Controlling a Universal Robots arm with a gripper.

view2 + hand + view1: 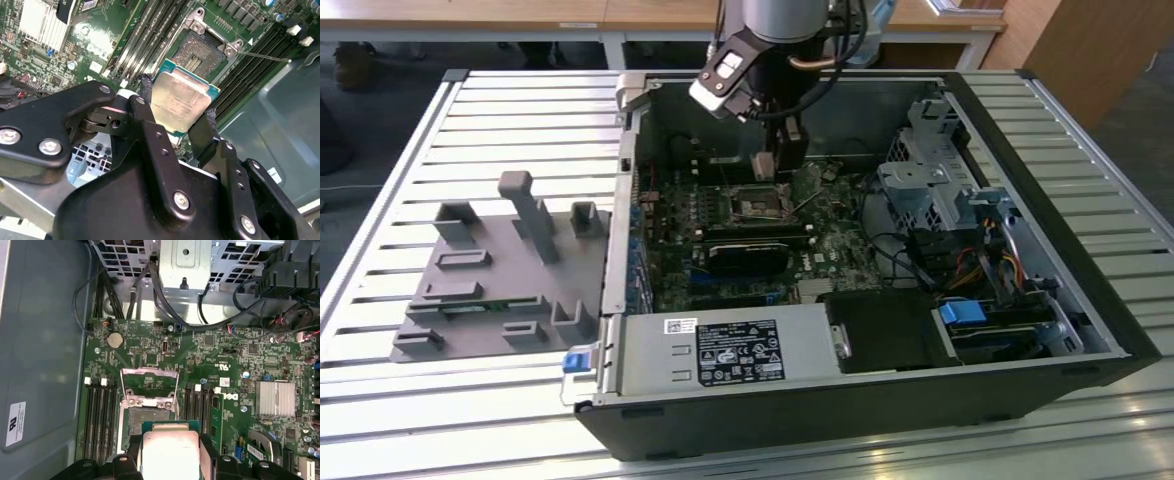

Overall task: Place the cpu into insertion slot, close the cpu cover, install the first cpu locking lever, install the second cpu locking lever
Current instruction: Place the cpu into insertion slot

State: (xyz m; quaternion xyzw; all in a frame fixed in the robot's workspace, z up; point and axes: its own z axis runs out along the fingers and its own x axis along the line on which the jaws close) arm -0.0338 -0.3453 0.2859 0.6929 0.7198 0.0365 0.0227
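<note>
The cpu point(181, 104) is sitting in our gripper point(177, 100), jaws clamping its edges. We are holding it near the insertion slot point(200, 52), the cpu cover point(148, 401) open.

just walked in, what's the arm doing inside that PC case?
The arm's gripper is shut on the cpu, gripping it by two opposite edges over the motherboard inside the open computer case. The insertion slot is bare, with its contacts exposed. The chip hangs close to it but is not seated. The cpu cover is flipped open. None of the closing or lever steps are done yet.
</note>
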